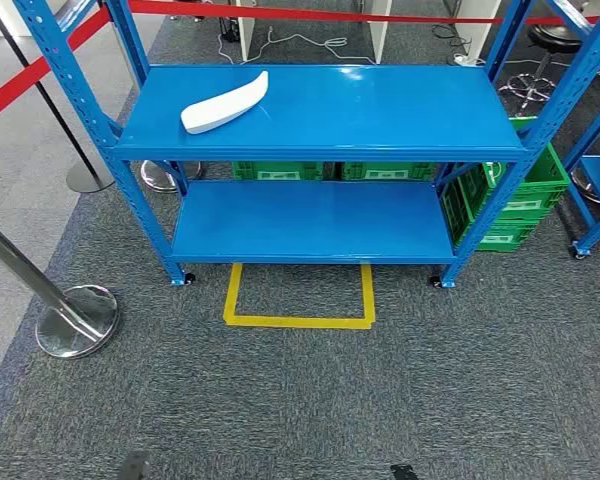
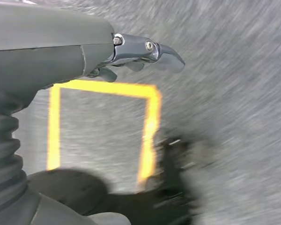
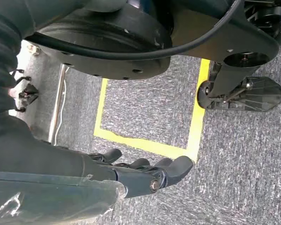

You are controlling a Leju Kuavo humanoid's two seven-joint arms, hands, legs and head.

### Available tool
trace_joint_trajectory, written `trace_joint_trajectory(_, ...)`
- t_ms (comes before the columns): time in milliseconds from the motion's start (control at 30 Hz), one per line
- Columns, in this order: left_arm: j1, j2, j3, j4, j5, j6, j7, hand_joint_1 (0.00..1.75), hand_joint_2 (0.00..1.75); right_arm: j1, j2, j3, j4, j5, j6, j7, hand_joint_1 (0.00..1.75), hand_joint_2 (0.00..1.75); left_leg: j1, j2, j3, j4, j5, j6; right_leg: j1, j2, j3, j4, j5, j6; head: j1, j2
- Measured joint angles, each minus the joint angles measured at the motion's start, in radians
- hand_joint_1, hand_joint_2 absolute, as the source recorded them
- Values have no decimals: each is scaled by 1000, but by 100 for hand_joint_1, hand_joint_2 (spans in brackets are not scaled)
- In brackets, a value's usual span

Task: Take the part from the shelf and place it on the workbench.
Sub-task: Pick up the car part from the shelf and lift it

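Note:
A long white curved part (image 1: 223, 102) lies on the left half of the top level of a blue metal shelf (image 1: 403, 110) straight ahead. My left hand (image 2: 139, 58) hangs over grey carpet with its fingers stretched out and nothing in them. My right hand (image 3: 146, 171) hangs the same way above the carpet, fingers extended and holding nothing. Both hands are far from the part.
A yellow tape square (image 1: 301, 298) marks the carpet in front of the shelf. Chrome stanchions (image 1: 70, 315) with red belts (image 1: 25, 78) stand at the left. Green crates (image 1: 523, 195) sit behind and right of the shelf. The lower shelf level (image 1: 312, 220) is bare.

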Motion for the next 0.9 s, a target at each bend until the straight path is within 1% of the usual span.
trace_joint_trajectory(67, -19, 17, 19, -1, 32, 18, -31, 0, 175, 0, 0, -3, 0, 0, 0, -2, 0, 175, 0, 0, 0, 0, 0, 0, 0, 0, 0, 0, 0, 0, 0, 0)
trace_joint_trajectory(133, -58, 54, 58, -4, 96, 41, -81, 0, 175, 0, 1, -7, 0, 3, 0, -5, 0, 175, 1, 0, 0, 0, 1, -1, 1, 0, 1, 1, 0, 0, 0, 0)
trace_joint_trajectory(267, -126, 132, 143, -13, 244, 20, -191, 0, 0, -1, 1, -21, 0, 12, 1, -8, 0, 175, 2, 0, 0, 0, 2, -3, 2, 0, 5, 2, 1, -1, 0, 0)
trace_joint_trajectory(367, -165, 184, 202, -21, 339, 6, -287, 0, 0, -1, 1, -30, 0, 17, 1, -9, 0, 175, 2, 0, 0, 0, 2, -3, 2, 0, 3, 2, 1, -1, 0, 0)
trace_joint_trajectory(433, -197, 219, 225, -28, 364, 14, -344, 0, 0, -3, 1, -36, 0, 18, 0, -12, 0, 175, 3, 0, -1, 0, 2, -3, 3, 0, 0, 2, 0, -2, 0, 0)
trace_joint_trajectory(500, -232, 249, 232, -33, 372, 24, -381, 0, 87, -4, 1, -44, 0, 19, 0, -14, 0, 175, 3, 0, -1, 0, 2, -3, 3, 0, 1, 2, 0, -3, 0, 0)
trace_joint_trajectory(567, -257, 272, 235, -38, 378, 31, -396, 0, 175, -4, 1, -49, 0, 20, 0, -16, 0, 175, 3, 0, -1, 0, 2, -3, 3, 0, 3, 3, 1, -4, 0, 0)
trace_joint_trajectory(600, -265, 280, 237, -41, 383, 35, -408, 0, 175, -4, 1, -51, 0, 21, 0, -16, 0, 175, 3, 0, -1, 0, 3, -3, 3, 1, 3, 3, 2, -4, 0, 0)
trace_joint_trajectory(733, -305, 310, 240, -46, 399, 55, -452, 0, 0, -6, 2, -55, 0, 35, 3, -18, 0, 175, 4, 0, -1, 0, 3, -3, 3, 1, -3, 3, 2, -5, 0, 0)
trace_joint_trajectory(867, -398, 368, 220, -62, 425, 2, -455, 0, 175, -9, 2, -55, 0, 48, 6, -18, 0, 175, 4, 0, -1, 0, 4, -4, 3, 0, -2, 3, 2, -6, 0, 0)
trace_joint_trajectory(900, -418, 378, 213, -67, 423, -6, -461, 0, 175, -10, 2, -55, 0, 51, 6, -18, 0, 175, 4, 0, -1, 0, 4, -5, 3, 1, -1, 4, 2, -6, 0, 0)
